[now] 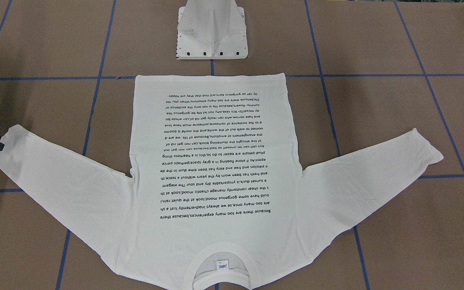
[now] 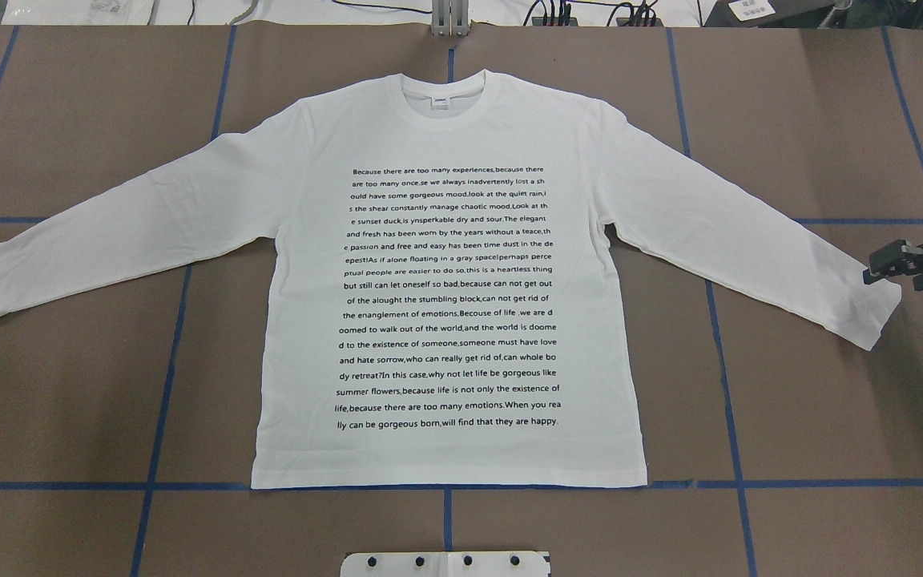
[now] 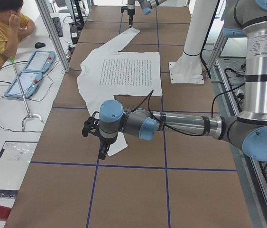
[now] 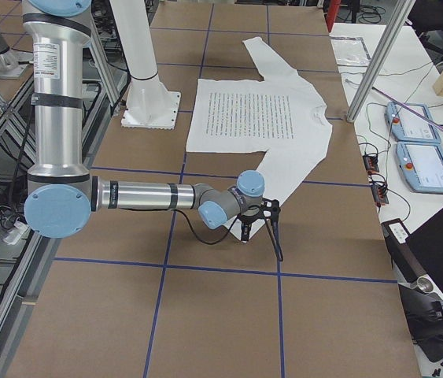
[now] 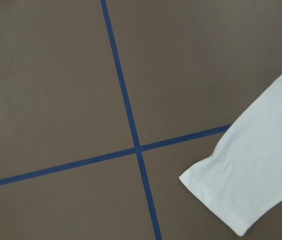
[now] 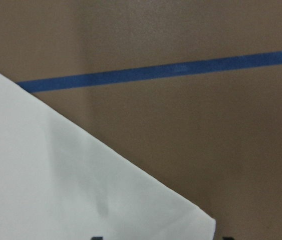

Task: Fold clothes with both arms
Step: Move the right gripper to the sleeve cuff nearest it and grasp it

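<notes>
The right gripper [image 2: 882, 268], half cut off at the frame edge, hangs by a sleeve cuff of the shirt [image 2: 445, 280], jaws apart. On the left gripper [image 3: 102, 151], seen only from the side, I cannot tell how the jaws stand.

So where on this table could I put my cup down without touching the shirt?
The table is bare on either side of the shirt's body, on the robot's side of each sleeve, and in the far corners beyond the sleeves. The middle is all shirt, and the right gripper sits at one cuff, so it is crowded there.
</notes>
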